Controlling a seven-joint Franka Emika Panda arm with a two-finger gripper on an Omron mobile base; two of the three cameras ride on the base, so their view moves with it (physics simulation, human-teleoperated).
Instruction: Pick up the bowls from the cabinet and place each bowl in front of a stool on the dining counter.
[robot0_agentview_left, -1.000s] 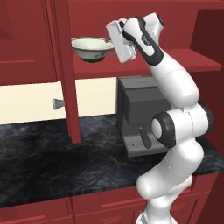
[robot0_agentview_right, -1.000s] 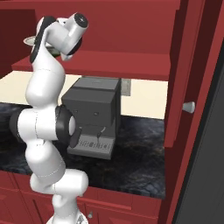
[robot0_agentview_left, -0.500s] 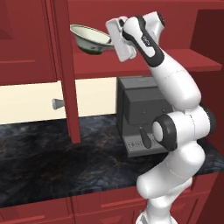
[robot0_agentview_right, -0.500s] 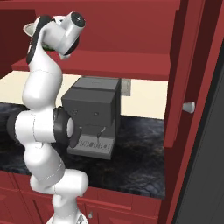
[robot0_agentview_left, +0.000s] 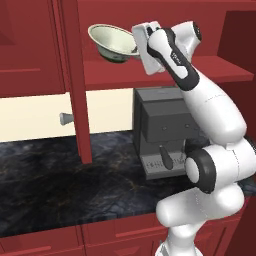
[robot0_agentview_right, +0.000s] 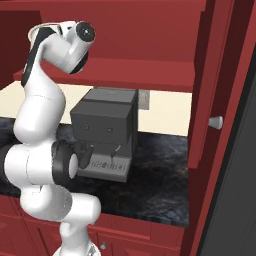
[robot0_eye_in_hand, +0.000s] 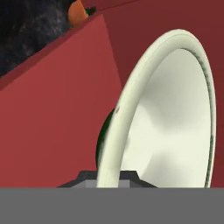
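One cream bowl (robot0_agentview_left: 114, 44) hangs tilted, its rim pinched in the claw (robot0_agentview_left: 136, 46).

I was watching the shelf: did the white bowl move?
Yes. The white bowl, pinched at its rim by the gripper, went up off the red shelf and tilted.

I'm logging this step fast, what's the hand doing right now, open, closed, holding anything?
Hand: closed on the rim of the cream-white bowl, held tilted in the air above the red shelf.
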